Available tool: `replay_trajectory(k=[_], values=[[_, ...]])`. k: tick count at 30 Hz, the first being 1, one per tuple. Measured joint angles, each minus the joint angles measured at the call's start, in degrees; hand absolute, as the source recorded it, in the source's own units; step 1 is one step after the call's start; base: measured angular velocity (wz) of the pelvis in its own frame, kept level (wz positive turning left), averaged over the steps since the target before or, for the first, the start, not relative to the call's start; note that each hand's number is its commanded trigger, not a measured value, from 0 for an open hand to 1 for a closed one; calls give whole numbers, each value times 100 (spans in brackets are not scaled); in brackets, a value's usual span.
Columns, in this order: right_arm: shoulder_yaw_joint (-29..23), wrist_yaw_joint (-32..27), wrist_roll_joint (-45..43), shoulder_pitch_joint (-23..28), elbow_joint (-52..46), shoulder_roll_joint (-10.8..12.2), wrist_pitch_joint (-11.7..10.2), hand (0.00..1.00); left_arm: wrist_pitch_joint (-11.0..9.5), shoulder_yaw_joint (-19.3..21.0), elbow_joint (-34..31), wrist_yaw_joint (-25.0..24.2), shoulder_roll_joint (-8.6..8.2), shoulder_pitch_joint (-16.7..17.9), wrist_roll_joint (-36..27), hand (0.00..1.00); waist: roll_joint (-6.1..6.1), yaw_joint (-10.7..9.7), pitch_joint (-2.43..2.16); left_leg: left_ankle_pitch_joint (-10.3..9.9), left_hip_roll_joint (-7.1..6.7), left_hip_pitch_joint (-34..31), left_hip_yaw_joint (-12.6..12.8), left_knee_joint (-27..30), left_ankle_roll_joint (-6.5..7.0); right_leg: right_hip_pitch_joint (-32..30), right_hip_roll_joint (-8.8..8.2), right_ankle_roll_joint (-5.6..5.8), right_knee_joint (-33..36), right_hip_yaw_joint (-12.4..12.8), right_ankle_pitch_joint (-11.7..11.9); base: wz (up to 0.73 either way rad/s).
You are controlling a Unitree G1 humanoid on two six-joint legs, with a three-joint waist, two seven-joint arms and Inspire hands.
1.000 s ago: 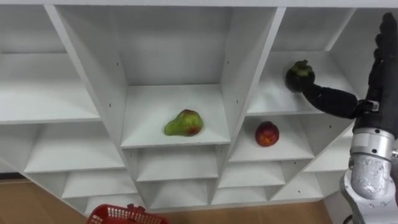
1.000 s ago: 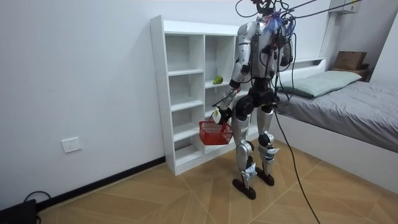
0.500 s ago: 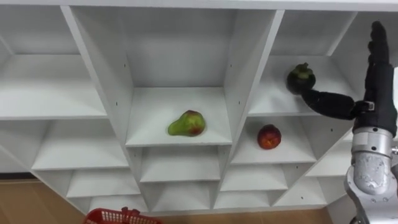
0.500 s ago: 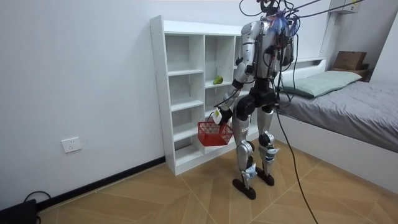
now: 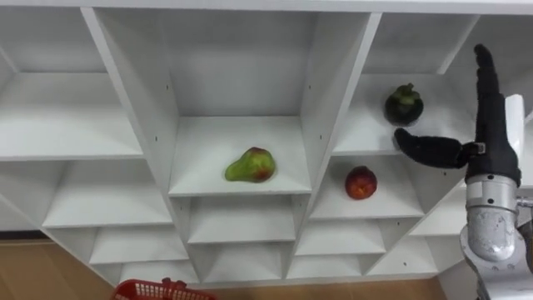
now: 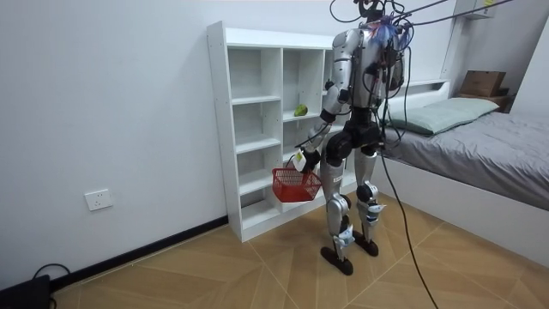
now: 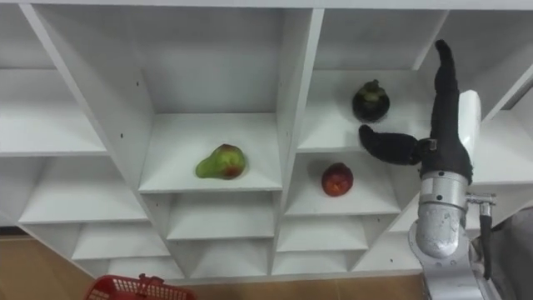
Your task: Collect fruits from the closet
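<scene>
right hand (image 5: 490,142) is hovering fingers straight, thumb spread, just beside the mangosteen (image 5: 404,104) on its shelf (image 5: 364,129) (seemingly not touching); left hand (image 6: 300,160) is gripping the basket (image 6: 296,183). should be curling round the fruit's sides, not nudging it backward.

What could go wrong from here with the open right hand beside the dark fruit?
The open right hand is beside the mangosteen, thumb just below it, apart. A nudge could roll the round fruit deeper in or off the shelf.
The basket hangs low from the left hand, away from this shelf. A fruit let go early might miss it.
</scene>
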Motion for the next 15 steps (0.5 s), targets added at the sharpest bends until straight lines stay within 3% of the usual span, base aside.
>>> replay_trajectory(k=[4, 15], values=[[-1, 126, -2, -167, 0, -157, 0, 0, 0, 33, -8, -57, 0, -26, 19, 100, -15, 25, -3, 19, -8, -10, -58, 0, -1, -14, -9, 0, -3, -52, 0, 8], [-5, 477, 17, -195, 45, -161, 127, 0, 89, 230, -21, -163, -4, -45, 12, 100, -60, 147, 24, 46, -10, -25, -124, -1, -11, 13, -12, 0, -5, -96, 0, 3]])
